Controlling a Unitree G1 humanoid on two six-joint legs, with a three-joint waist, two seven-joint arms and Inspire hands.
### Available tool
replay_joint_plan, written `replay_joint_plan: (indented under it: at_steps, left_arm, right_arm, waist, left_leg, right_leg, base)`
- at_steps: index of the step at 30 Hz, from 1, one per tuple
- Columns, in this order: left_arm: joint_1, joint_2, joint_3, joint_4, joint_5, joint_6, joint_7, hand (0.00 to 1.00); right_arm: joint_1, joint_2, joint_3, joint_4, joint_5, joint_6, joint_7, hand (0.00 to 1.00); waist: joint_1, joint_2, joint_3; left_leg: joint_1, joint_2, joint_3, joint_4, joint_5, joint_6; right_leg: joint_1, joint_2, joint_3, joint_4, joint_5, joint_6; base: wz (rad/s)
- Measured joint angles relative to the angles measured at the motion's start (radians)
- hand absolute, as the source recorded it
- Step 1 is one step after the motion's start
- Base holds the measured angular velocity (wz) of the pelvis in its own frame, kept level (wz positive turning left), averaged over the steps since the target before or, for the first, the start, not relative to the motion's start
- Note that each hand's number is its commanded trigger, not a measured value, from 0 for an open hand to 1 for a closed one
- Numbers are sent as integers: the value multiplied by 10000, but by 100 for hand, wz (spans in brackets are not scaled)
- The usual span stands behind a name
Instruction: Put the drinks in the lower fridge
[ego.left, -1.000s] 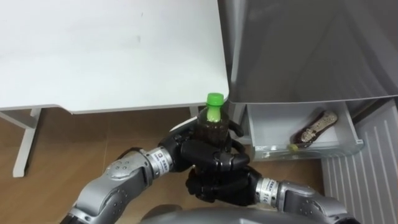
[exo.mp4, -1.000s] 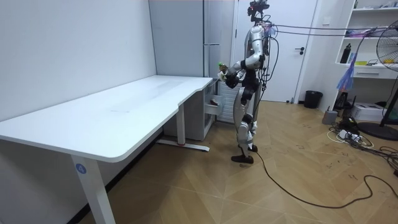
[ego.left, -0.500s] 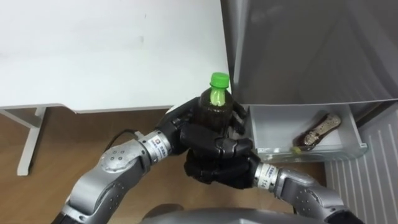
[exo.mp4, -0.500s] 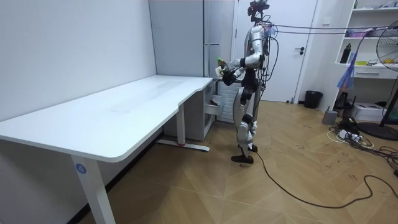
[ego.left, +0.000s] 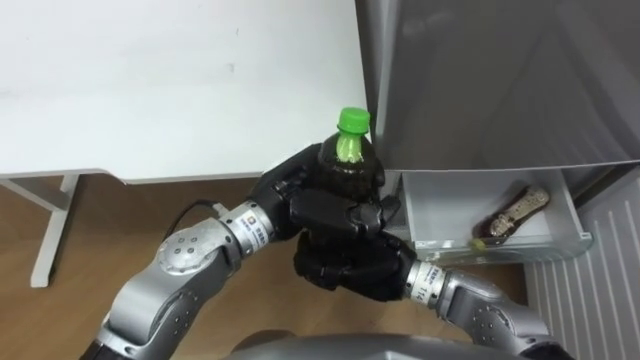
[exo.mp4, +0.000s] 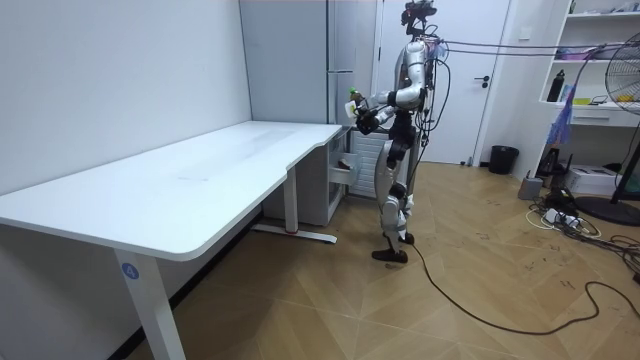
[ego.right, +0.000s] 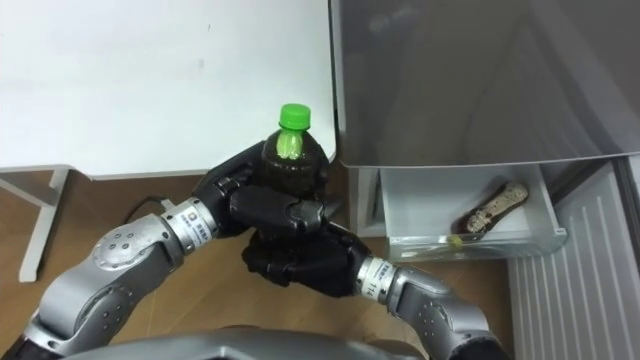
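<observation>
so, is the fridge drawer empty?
No, a brownish item lies inside the open drawer.

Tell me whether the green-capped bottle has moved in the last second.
Yes. The bottle has risen: its cap, before level with the white table's front edge, now stands above it.

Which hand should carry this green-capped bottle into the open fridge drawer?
Probably the right hand: it grips below the bottle, on the drawer side; the left hand would reach across.
</observation>
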Motion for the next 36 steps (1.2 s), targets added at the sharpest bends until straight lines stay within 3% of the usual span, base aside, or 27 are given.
replay_joint_plan:
  at_steps: [18, 19, 20, 36]
  left_arm:
    - [2, -22, 0, 0, 11, 0, 88, 100]
    - [2, -24, 0, 1, 12, 0, 89, 92]
    - [2, -24, 0, 1, 12, 0, 90, 0]
    - [4, -215, 59, 2, 0, 0, 115, 0]
  right_arm:
    - [12, 75, -73, 112, -3, 17, 85, 100]
    - [12, 81, -82, 114, -15, 17, 87, 100]
    - [16, 82, -91, 113, -21, 17, 90, 100]
    - [140, 159, -329, 121, -34, 71, 256, 100]
  waist:
    - [-10, 40, 36]
    - [-10, 39, 37]
    - [-10, 40, 36]
    - [7, 32, 38]
  left_leg:
    - [103, -2, 0, -13, -16, 1]
    - [100, -3, 2, -13, -16, 2]
    - [101, -6, 7, -13, -16, 2]
    - [147, -18, 59, -18, -15, 4]
  right_leg:
    - [99, -3, -7, -3, -2, 2]
    - [97, -3, -5, -10, -3, 3]
    - [98, -4, -3, -14, -4, 4]
    - [117, -21, 31, -27, -17, 14]
  base:
    - [0]
    - [0]
    - [0]
    - [0]
